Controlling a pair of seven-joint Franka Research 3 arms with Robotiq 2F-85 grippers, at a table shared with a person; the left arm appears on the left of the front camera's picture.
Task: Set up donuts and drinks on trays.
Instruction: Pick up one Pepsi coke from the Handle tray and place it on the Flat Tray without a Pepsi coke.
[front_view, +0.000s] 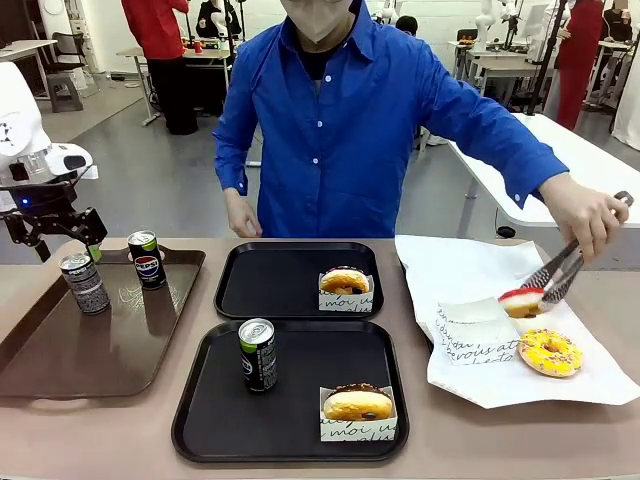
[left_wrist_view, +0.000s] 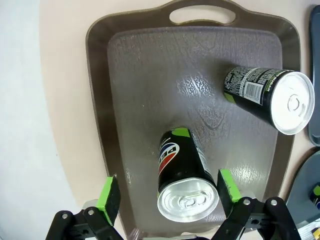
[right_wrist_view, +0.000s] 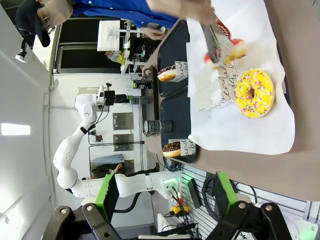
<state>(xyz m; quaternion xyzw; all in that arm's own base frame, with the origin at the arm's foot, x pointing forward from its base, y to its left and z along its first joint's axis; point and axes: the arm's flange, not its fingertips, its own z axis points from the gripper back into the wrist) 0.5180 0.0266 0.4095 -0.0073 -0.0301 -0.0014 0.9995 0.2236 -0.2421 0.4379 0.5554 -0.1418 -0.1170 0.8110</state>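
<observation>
Jaws wide, beige table (front_view: 500, 445), perhaps lab room (front_view: 140, 160)

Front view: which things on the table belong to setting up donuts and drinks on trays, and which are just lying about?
Belongs to the job: near black tray, far black tray, sleeved donuts, red donut, yellow donut, green can, grey can, Pepsi can, brown tray, white paper.
Just lying about: nothing.
</observation>
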